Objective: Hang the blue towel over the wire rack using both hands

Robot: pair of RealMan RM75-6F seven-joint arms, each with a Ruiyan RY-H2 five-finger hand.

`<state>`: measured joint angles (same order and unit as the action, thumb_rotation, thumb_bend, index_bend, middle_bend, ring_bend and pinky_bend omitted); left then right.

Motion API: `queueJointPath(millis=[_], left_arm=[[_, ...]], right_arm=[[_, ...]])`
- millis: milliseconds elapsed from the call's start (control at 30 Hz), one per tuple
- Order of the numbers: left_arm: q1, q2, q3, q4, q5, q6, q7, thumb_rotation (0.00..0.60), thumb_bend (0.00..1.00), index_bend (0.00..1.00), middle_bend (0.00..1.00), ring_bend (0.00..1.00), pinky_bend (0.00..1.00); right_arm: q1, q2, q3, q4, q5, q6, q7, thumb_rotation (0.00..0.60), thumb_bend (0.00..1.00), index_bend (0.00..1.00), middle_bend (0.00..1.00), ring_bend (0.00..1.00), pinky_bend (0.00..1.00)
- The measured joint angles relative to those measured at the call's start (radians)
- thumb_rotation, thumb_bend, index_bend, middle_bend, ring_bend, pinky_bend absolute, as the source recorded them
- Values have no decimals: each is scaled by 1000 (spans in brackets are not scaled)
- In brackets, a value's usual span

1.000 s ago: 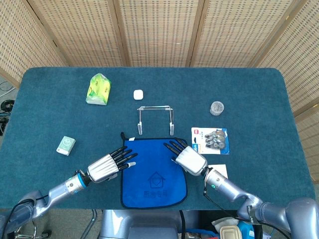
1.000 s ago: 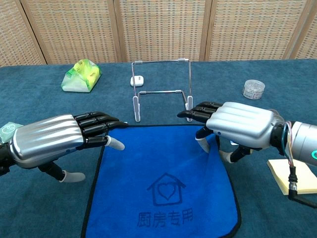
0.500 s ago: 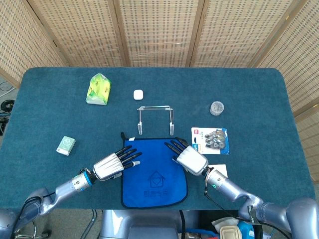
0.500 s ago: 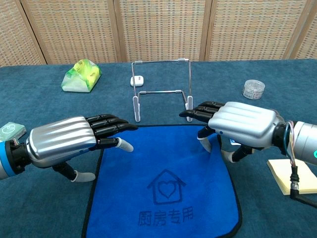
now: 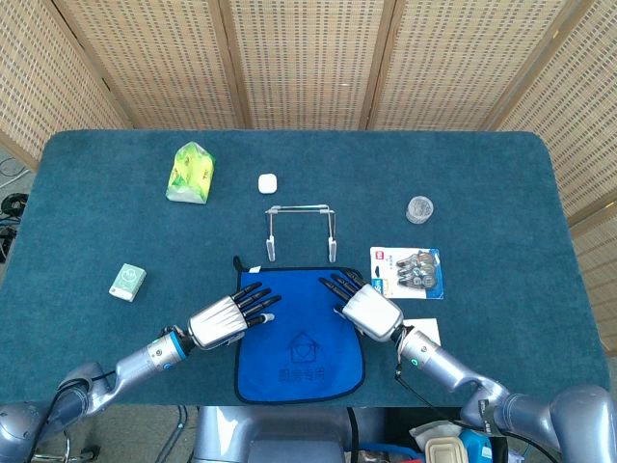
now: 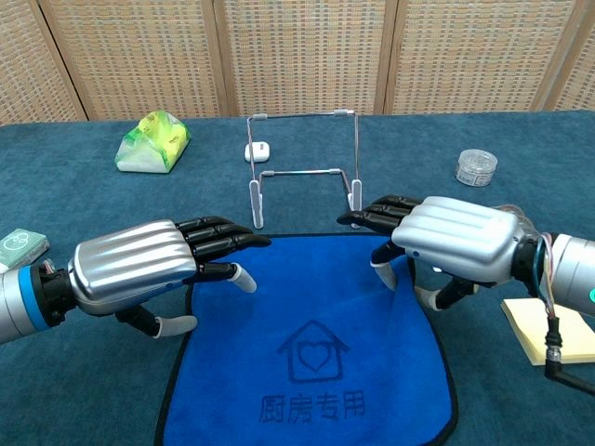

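Observation:
The blue towel (image 5: 301, 340) (image 6: 311, 367) lies flat at the table's near edge, with a house logo on it. Just beyond its far edge stands the wire rack (image 5: 301, 230) (image 6: 303, 171), upright and bare. My left hand (image 5: 228, 317) (image 6: 153, 270) hovers low over the towel's left edge, fingers stretched out over the cloth and holding nothing. My right hand (image 5: 365, 308) (image 6: 448, 241) is over the towel's far right corner, fingers stretched toward the rack and thumb tip down at the cloth. I see no cloth gripped in it.
A green packet (image 5: 191, 172) and a small white object (image 5: 268, 181) lie behind the rack. A clear round container (image 5: 419, 208), a blister pack (image 5: 408, 271) and a yellow notepad (image 6: 548, 330) are to the right. A mint box (image 5: 126, 282) is at the left.
My left hand has slid to the right, its fingers now reaching farther in over the towel's left edge. The right hand has barely moved. The towel lies as before.

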<state>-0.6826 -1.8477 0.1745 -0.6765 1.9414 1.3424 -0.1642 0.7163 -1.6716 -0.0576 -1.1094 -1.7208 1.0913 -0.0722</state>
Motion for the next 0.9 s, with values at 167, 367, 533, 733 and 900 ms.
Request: queueJointPath(millis=[167, 367, 533, 733, 900], left_arm=[[-3, 1, 6, -1, -9, -6, 3, 600, 385, 279, 0, 0, 65], [-4, -1, 14, 1, -17, -12, 7, 600, 393, 288, 0, 0, 66], [-5, -6, 16, 3, -26, -22, 8, 600, 402, 338, 0, 0, 65], [-12, -14, 18, -3, -36, -36, 14, 600, 412, 441, 0, 0, 65], [-16, -16, 23, -12, -42, -49, 27, 600, 434, 552, 0, 0, 65]], right_arm=[[1, 1, -2, -2, -1, -2, -2, 600, 520, 619, 0, 0, 0], [1, -2, -1, -2, 1, -5, -5, 600, 523, 619, 0, 0, 0], [1, -3, 0, -2, 2, -7, -6, 600, 524, 621, 0, 0, 0], [1, -2, 1, -1, 3, -6, -5, 600, 527, 622, 0, 0, 0], [0, -1, 1, 1, 5, -6, 2, 600, 528, 624, 0, 0, 0]])
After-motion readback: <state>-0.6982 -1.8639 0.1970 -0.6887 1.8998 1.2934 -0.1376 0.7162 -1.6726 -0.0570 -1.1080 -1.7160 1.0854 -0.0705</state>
